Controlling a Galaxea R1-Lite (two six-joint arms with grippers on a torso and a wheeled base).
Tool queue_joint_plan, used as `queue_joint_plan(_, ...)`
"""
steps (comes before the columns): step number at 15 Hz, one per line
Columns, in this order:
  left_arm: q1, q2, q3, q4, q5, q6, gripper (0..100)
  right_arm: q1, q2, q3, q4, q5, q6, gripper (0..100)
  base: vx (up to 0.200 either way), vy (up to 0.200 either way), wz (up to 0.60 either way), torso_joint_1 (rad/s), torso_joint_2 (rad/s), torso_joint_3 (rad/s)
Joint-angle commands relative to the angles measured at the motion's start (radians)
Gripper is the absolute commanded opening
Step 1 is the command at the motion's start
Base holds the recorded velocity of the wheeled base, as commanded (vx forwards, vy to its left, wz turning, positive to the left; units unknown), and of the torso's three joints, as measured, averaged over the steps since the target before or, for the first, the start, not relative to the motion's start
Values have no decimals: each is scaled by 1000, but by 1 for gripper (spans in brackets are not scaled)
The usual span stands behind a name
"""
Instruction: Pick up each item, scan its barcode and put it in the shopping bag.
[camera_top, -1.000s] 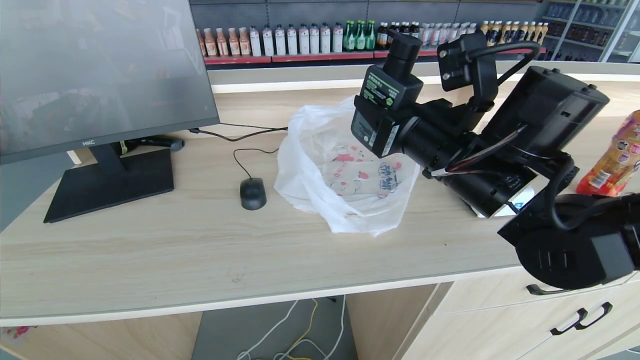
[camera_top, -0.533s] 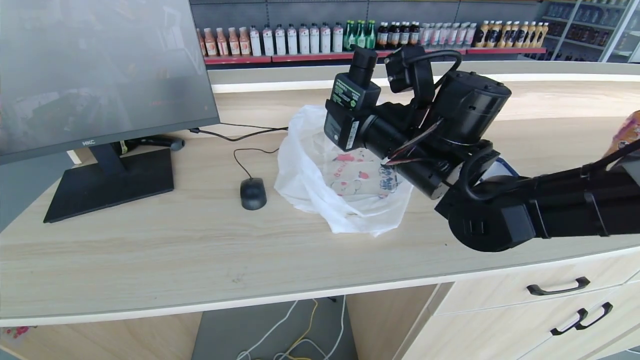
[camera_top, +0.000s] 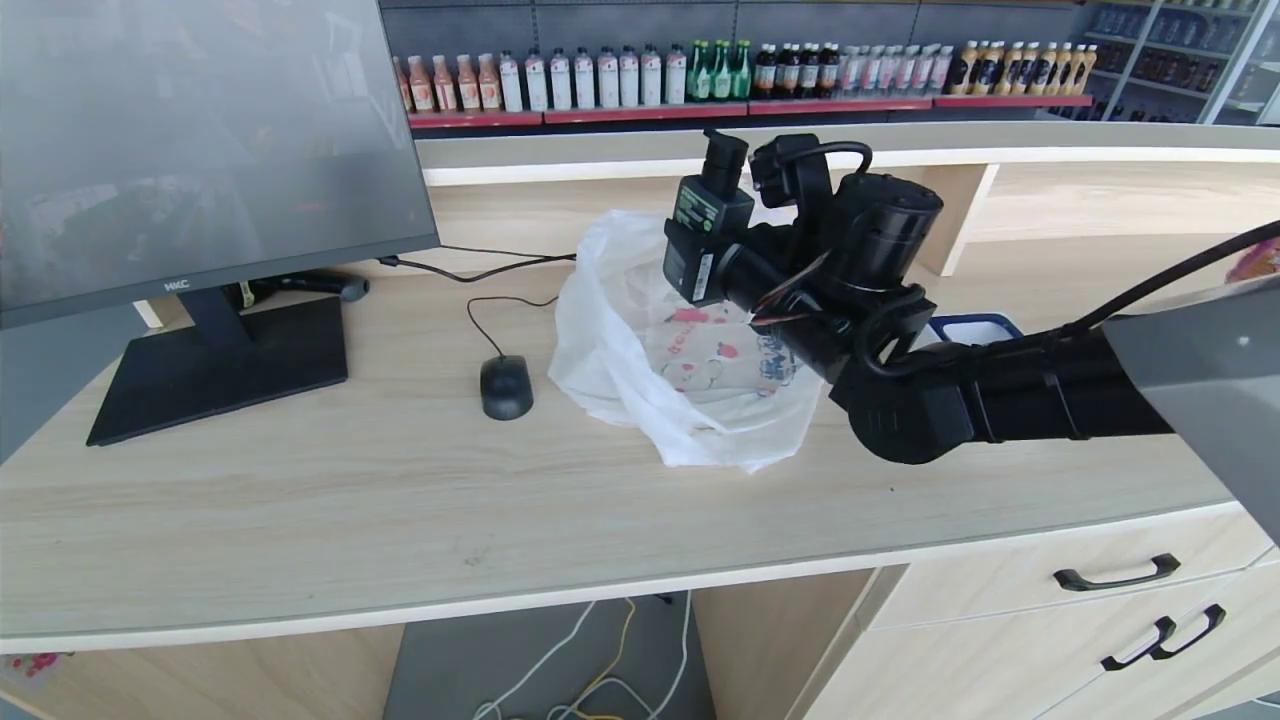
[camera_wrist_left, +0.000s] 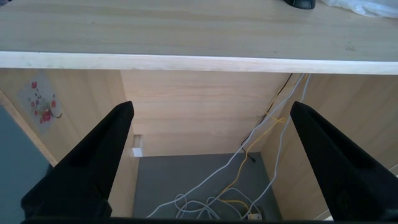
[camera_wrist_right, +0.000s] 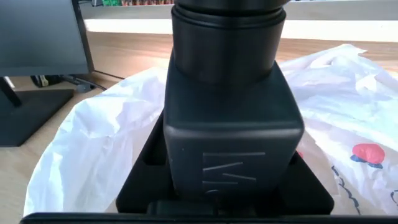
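I see the right gripper (camera_top: 700, 272) clamped on a black bottle (camera_top: 706, 212), cap up, green label on the side facing me. The bottle sits over the far side of the white shopping bag (camera_top: 612, 345), which lies open on the counter (camera_top: 300, 500). I can't tell if the bottle touches the plastic. In the right wrist view the black bottle (camera_wrist_right: 230, 124) stands in the right gripper (camera_wrist_right: 219, 198) with the shopping bag (camera_wrist_right: 106, 130) spread behind and under it. Red and blue print (camera_top: 725, 358) shows inside the bag; packet or bag print, I can't tell.

The left gripper (camera_wrist_left: 211, 163) is down below the counter (camera_wrist_left: 186, 28) edge, fingers (camera_wrist_left: 93, 168) spread wide, holding nothing, with cables (camera_wrist_left: 249, 162) beneath.

A mouse (camera_top: 506, 387) is just left of the bag and a monitor (camera_top: 200, 140) farther left.
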Motion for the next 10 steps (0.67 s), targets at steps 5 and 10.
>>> queue_joint_plan(5,0,0,0,0,0,0,100,-6,83,-39,10,-2,-1,0,0,0,0,0,0,0)
queue_joint_plan(10,0,0,0,0,0,0,100,-18,139,-68,10,1,-5,0,0,0,0,0,0,0)
